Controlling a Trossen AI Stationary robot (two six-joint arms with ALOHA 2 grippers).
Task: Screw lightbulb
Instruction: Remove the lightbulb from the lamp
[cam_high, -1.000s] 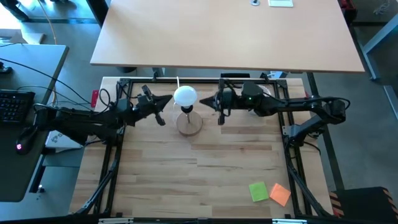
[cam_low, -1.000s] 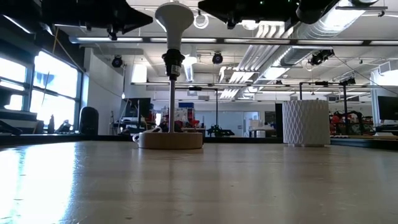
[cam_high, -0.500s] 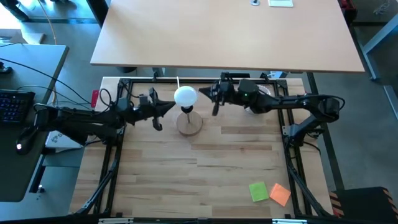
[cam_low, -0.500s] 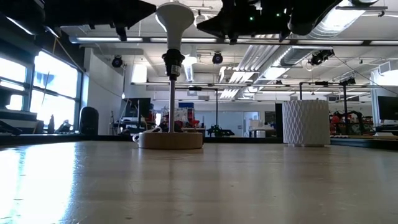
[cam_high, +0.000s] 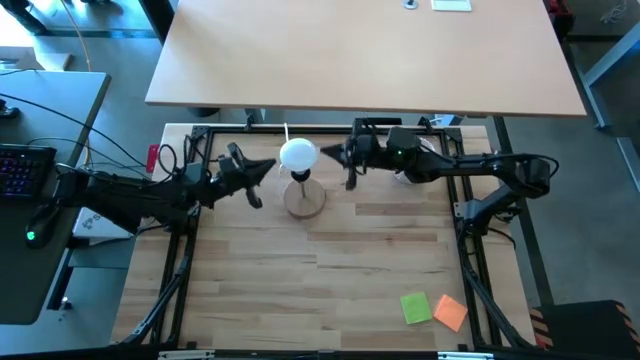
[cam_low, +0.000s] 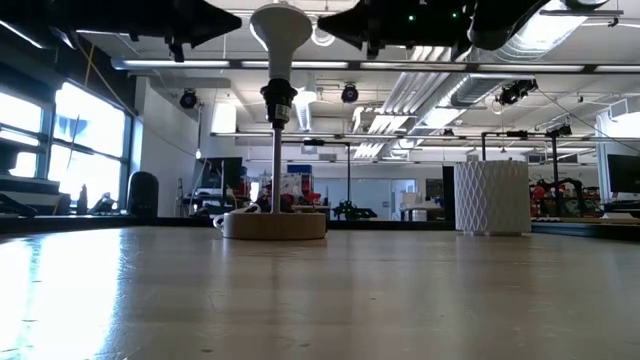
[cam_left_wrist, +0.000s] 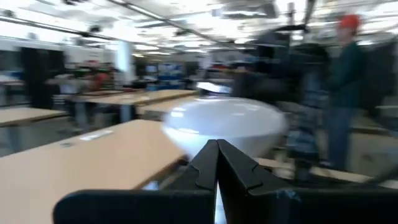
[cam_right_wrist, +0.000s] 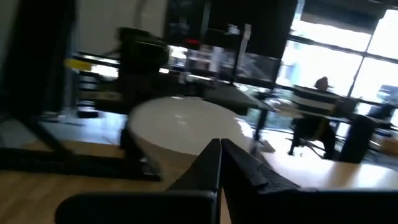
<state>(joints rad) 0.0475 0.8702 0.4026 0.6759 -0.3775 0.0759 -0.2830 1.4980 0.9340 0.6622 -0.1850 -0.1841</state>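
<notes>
Honestly, from where I stand the small matte white lightbulb (cam_high: 298, 154) already sits globe-up in the black socket on top of the thin metal post (cam_low: 276, 165), which rises from the round wooden lamp base (cam_high: 305, 198) near the far edge of the pale wooden table (cam_high: 330, 280). Both dark arms flank it at bulb height. The left gripper (cam_high: 268, 164) points at the globe from one side with its fingers pressed together on nothing, and the right gripper (cam_high: 326, 156) does the same from the other side, just beside the globe but apart from it.

My worry is the next approach. Closed fingertips this near a tall, narrow lamp could poke the globe sideways, and the post gives any shove plenty of leverage (the base looks light enough to tip or slide). If either gripper comes in without spreading first, it will push rather than grasp. I cannot tell how far the thread is seated, so a twist on a crooked bulb could jam it, and a twist with the base unsteadied might just spin the whole lamp.

The white ribbed cylinder (cam_low: 491, 197) and the green and orange sticky notes (cam_high: 433, 309) lie well apart, out of harm's way.
</notes>
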